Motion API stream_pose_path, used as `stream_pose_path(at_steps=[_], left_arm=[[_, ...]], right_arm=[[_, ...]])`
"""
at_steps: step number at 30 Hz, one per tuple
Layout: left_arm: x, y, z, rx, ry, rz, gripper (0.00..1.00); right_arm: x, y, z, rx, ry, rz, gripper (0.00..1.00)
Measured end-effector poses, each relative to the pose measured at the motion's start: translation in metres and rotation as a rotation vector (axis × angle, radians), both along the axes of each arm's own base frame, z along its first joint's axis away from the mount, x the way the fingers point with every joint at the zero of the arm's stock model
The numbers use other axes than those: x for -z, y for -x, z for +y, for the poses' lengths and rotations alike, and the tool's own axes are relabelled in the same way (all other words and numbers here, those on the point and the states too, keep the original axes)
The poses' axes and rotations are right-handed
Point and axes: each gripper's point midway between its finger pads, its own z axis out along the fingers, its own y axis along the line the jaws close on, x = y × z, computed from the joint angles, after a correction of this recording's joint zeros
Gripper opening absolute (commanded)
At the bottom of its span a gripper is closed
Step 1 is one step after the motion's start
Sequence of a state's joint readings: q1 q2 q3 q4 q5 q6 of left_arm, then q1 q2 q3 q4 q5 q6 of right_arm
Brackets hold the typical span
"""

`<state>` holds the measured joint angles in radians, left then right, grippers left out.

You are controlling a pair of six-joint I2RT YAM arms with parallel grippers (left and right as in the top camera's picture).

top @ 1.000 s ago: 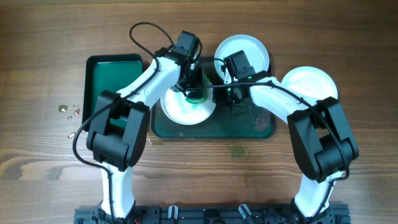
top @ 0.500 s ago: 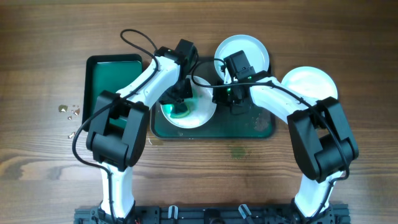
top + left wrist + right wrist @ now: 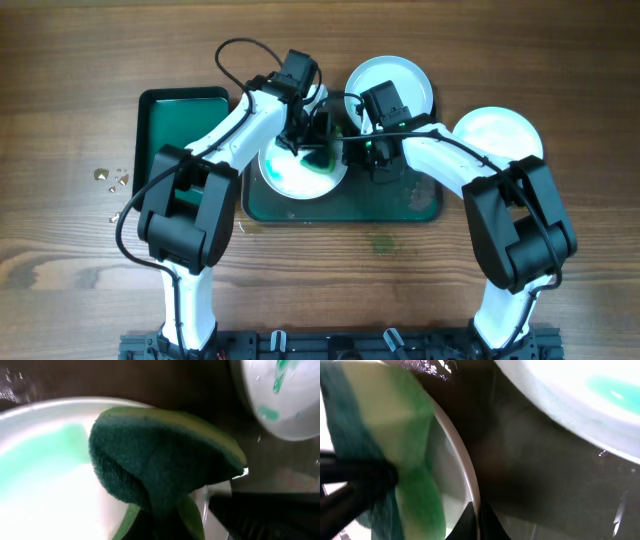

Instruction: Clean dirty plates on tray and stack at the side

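Both grip at the tray's [image 3: 420,205] left half: left gripper [image 3: 310,140] clamps a sponge [image 3: 318,155] on the near plate [image 3: 285,178], right gripper [image 3: 375,160] pinches its rim. Second plate [image 3: 400,78] overlaps the tray's far rim; third plate [image 3: 500,130] lies beyond its right end.

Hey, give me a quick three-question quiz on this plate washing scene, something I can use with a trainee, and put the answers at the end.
1. True or false: the left gripper presses a green sponge onto a plate that sits on the tray.
2. How many plates does the overhead view show? A: two. B: three. C: four.
3. Fill in the blank: the clean plate off the tray lies on the table on the robot's ____ side.

Key: 1 true. 2 B. 3 right.
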<state>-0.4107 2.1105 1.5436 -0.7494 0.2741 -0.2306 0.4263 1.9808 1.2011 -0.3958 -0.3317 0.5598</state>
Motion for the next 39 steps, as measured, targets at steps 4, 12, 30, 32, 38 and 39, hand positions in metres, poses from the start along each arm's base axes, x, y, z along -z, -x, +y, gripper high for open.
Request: stream_pose_path(at_steps=[4,12,30,32,38,39], left_arm=[[0.004,-0.010,0.015,-0.086,-0.102,-0.042,0.04],[0.007,-0.002,0.066,-0.244,-0.354,-0.015,0.04],[-0.104,-0.041,0.121,-0.428,-0.239,0.030,0.04],[-0.104,-0.039,0.123,-0.431,-0.236,0.040,0.04],[-0.104,-0.039,0.121,-0.428,-0.223,0.043,0.04],[-0.104,-0.039,0.121,-0.428,-0.223,0.043,0.04]], right_arm=[[0.000,0.000,0.000,0.000,-0.001,-0.002,0.04],[0.000,0.000,0.001,-0.001,-0.002,-0.003,0.04],[0.000,0.004,0.001,-0.016,-0.003,0.012,0.04],[-0.002,0.006,-0.001,-0.026,0.005,0.013,0.04],[-0.046,0.008,-0.024,-0.039,0.168,-0.123,0.05],[-0.053,0.010,-0.029,-0.039,0.207,-0.145,0.04]])
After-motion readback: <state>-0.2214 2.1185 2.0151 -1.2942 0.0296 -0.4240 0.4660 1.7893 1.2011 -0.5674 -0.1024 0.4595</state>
